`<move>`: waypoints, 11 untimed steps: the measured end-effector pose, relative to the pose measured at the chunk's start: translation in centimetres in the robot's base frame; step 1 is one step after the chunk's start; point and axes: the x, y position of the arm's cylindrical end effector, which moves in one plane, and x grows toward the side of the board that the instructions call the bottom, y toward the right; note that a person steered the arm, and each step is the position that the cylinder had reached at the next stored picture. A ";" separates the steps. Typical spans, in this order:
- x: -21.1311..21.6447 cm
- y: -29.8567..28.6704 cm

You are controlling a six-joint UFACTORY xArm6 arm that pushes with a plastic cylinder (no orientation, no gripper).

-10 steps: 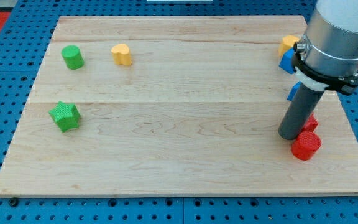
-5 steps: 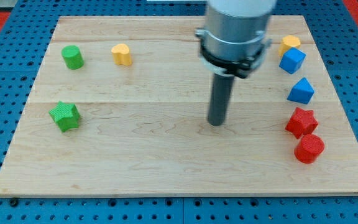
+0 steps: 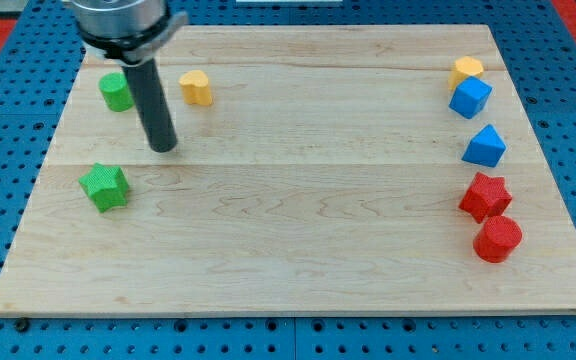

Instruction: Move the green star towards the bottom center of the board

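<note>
No text, label, brand, number or sign is being shown legibly on the pale wooden board (image 3: 298,240) or its blocks.

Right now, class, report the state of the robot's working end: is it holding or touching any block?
My tip: a plain rod, holding nothing; apart from the green star-shaped block, up and to its right in the view.

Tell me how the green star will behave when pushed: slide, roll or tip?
The green star looks squat and flat-based, so it should slide, not roll or tip. Its points may make it spin if my tip, now up-right of it, hits off-centre.
</note>
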 end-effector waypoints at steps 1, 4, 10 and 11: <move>-0.7 -3.6; 8.6 -10.2; 10.1 8.5; 11.8 5.6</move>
